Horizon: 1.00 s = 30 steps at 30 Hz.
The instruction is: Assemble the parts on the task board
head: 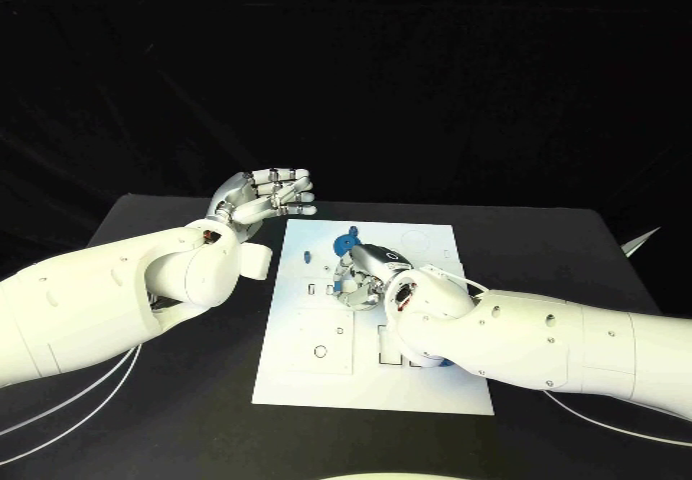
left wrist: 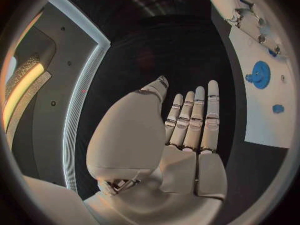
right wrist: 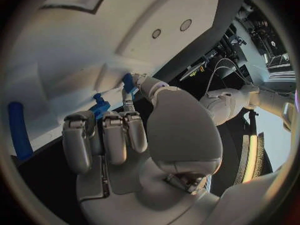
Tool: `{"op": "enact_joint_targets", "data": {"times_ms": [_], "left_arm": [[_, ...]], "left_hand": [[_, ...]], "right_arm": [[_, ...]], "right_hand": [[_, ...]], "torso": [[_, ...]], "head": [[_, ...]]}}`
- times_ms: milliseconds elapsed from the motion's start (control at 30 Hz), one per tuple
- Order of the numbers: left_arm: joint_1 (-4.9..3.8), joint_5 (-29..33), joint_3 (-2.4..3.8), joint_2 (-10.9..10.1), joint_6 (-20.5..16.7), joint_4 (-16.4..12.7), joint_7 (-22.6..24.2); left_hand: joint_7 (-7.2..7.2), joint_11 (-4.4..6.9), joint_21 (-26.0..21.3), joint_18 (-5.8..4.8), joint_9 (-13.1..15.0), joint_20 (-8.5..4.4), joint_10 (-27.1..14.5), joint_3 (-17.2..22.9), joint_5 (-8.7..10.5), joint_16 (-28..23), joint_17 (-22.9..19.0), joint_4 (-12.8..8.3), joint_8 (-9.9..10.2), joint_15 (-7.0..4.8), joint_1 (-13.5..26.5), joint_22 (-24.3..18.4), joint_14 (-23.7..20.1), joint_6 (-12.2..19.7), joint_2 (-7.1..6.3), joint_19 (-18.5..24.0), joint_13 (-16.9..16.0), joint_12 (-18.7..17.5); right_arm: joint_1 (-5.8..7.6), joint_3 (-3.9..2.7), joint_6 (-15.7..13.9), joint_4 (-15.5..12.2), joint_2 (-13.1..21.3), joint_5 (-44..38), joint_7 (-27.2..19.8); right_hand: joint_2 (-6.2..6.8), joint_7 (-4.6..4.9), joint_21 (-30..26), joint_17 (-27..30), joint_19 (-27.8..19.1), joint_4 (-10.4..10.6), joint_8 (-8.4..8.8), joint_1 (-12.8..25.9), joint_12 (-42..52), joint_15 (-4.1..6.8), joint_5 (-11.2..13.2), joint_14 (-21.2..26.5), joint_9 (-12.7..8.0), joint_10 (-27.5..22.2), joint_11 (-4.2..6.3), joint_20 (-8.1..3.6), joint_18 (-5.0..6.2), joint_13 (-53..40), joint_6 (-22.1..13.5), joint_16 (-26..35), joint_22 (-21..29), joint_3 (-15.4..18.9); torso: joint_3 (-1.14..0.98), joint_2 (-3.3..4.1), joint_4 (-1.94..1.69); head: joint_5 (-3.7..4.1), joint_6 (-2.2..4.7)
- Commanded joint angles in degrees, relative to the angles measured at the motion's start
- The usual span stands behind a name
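Fingers (right wrist: pixel 128 92) of the right hand (head: pixel 364 275) are curled down over the middle of the task board (head: pixel 310 370), and in the right wrist view the thumb and a fingertip pinch a small blue part (right wrist: pixel 128 81) well above the board's surface. A second blue piece (right wrist: pixel 99 106) lies beside that pinch, clear of the curled fingers; which socket either one belongs to cannot be told. A longer blue bar (right wrist: pixel 19 130) lies further off on the white plate.

The step in hand looks like seating one part into the board: the pinch is still well above the plate, so the piece is probably not yet in its place. The next move likely calls for a careful move down with the part kept upright, then a release without dragging the neighbouring piece.

The right arm reaches in from the near right corner of the counter (head: pixel 577 240), its forearm lying across the board's near right corner, the wrist bent so the palm faces down.

Further away, the blue disc (head: pixel 346 242) with its raised hub sits near the board's far edge, apart from both hands. Beyond the board's far left corner the left hand (head: pixel 268 195) hovers over the counter, holding nothing, its fingers (left wrist: pixel 199 115) straight and close together in the left wrist view.
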<state>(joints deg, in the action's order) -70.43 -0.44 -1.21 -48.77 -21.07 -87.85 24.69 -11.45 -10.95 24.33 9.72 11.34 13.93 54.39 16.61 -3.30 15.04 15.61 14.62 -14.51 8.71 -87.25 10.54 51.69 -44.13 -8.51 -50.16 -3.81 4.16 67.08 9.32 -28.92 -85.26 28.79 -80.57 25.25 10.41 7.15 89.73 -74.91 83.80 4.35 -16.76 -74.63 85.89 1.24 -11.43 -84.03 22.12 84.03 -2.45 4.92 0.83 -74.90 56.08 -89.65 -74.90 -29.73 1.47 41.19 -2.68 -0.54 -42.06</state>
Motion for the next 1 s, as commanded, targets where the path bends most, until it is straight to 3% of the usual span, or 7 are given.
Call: {"op": "enact_joint_targets", "data": {"times_ms": [33, 700, 1000], "left_arm": [[-0.05, 0.0, 0.03, 0.0, 1.0, -0.1, 0.3], [-0.04, 0.0, 0.01, -0.2, 1.1, 0.0, 0.0], [-0.03, 0.0, 0.0, -0.1, 1.2, 0.1, 0.0]], "left_hand": [[-1.92, -0.15, 0.3, 0.56, 0.0, 0.11, 0.3, 0.0, 0.38, 0.2, 0.1, -0.3, -0.3, 0.01, -0.4, 0.0, -0.3, -0.4, 0.17, 0.4, 0.0, -0.2], [-1.94, -0.16, 0.4, 0.56, 0.0, 0.11, 0.3, 0.0, 0.38, 0.1, 0.1, -0.3, -0.3, 0.01, -0.3, 0.1, -0.3, -0.4, 0.17, 0.5, 0.0, -0.2], [-1.95, -0.17, 0.4, 0.56, 0.0, 0.11, 0.3, 0.0, 0.38, 0.1, 0.1, -0.3, -0.3, 0.01, -0.3, 0.1, -0.4, -0.4, 0.16, 0.5, 0.0, -0.2]], "right_arm": [[-0.17, 0.11, 1.8, 0.1, 0.0, -0.4, 0.3], [-0.26, 0.11, 2.0, 0.2, -0.1, -1.0, -0.5], [-0.27, 0.11, 2.0, 0.2, -0.2, -0.6, -1.1]], "right_hand": [[0.23, 0.22, 0.3, -14.5, 6.2, 0.0, 0.01, 0.8, -0.5, 0.01, 0.0, -5.8, 0.0, 1.9, -0.28, -0.14, -0.83, -10.8, -0.4, -0.2, -15.1, 0.2], [1.37, 0.85, 0.3, -14.0, 6.2, -0.1, 0.57, 1.7, -1.7, -0.41, 0.0, -5.7, -0.4, 0.8, -0.8, 0.2, -0.83, -9.9, -2.2, 0.0, -15.1, 0.3], [2.24, 1.75, 0.3, -13.6, 6.2, -0.1, 2.0, 2.3, -5.9, -1.05, 0.1, -5.6, -1.2, -2.7, -1.56, 0.77, -0.83, -6.1, -4.7, 0.1, -15.1, 0.0]], "torso": [[0.02, 0.02, 0.0], [-0.01, 0.0, -0.03], [-0.01, -0.01, 0.0]], "head": [[0.1, -0.13], [-0.1, -0.27], [-0.32, -0.18]]}}
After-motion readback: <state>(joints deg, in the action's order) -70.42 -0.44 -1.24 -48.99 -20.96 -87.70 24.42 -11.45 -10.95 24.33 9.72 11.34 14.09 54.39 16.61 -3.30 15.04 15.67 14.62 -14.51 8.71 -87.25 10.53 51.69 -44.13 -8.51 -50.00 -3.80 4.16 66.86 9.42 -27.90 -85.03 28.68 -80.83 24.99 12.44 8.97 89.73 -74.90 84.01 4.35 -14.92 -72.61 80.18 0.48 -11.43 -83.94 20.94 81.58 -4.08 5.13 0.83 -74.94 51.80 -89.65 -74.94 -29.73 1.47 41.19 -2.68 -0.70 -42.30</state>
